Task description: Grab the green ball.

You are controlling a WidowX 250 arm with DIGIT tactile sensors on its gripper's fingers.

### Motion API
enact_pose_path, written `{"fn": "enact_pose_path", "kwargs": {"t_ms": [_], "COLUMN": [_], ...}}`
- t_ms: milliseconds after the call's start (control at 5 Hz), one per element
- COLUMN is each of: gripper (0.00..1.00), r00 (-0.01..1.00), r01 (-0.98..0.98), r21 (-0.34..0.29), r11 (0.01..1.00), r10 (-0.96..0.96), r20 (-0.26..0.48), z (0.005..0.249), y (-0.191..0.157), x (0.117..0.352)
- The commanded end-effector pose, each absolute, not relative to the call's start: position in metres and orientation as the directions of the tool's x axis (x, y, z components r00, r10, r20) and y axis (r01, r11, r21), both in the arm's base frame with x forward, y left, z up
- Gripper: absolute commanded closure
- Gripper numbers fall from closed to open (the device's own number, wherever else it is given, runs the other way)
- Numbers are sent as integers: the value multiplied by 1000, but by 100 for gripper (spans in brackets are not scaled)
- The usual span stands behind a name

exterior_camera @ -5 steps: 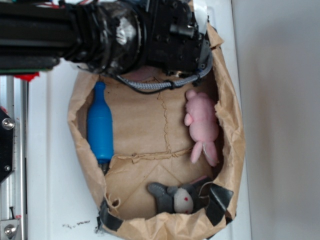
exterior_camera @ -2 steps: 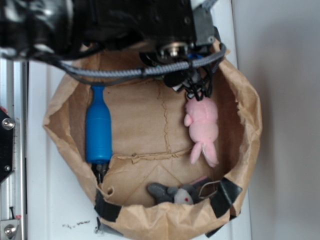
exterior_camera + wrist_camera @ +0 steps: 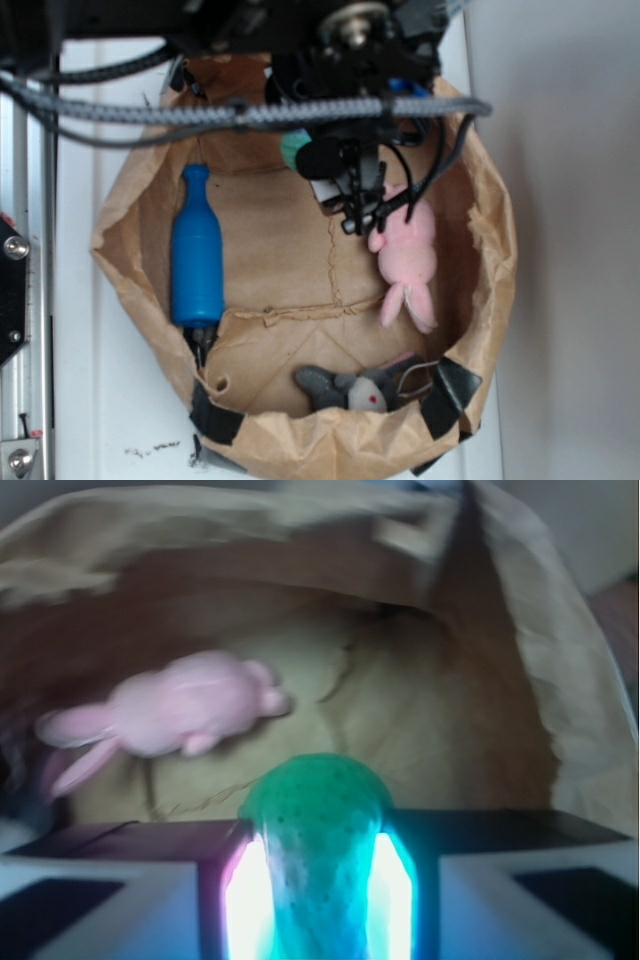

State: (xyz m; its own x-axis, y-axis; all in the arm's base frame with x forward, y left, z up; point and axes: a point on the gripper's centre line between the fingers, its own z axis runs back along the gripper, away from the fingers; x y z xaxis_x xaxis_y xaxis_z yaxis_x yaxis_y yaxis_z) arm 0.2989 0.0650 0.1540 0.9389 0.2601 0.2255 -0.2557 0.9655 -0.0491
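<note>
The gripper point(image 3: 318, 880) is closed on the green ball point(image 3: 316, 825), which sits pinched between the two fingers point(image 3: 245, 900) in the wrist view, its bumpy top standing clear above them. In the exterior view only a small patch of the green ball point(image 3: 292, 150) shows, beside the black arm hardware over the upper part of the brown paper bag point(image 3: 480, 290). The bag lies open on the white worktop point(image 3: 80, 400). Inside it, a blue bottle point(image 3: 197, 255) lies along the left wall, a pink plush point(image 3: 405, 260) lies along the right wall just below the arm, and a grey plush point(image 3: 345, 388) rests at the bottom fold. The wrist view is blurred.
</note>
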Motion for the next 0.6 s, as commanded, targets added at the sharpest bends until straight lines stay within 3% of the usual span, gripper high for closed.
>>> {"fn": "enact_pose_path", "kwargs": {"t_ms": [0, 200, 400], "gripper": [100, 100, 100], "r00": [965, 972, 973], "r01": [134, 145, 84], "r21": [-179, -177, -58], "r11": [975, 973, 995], "r10": [-87, -107, -69], "r20": [248, 211, 219], "z": [210, 217, 219], "y": [39, 30, 24], "x": [291, 290, 286]}}
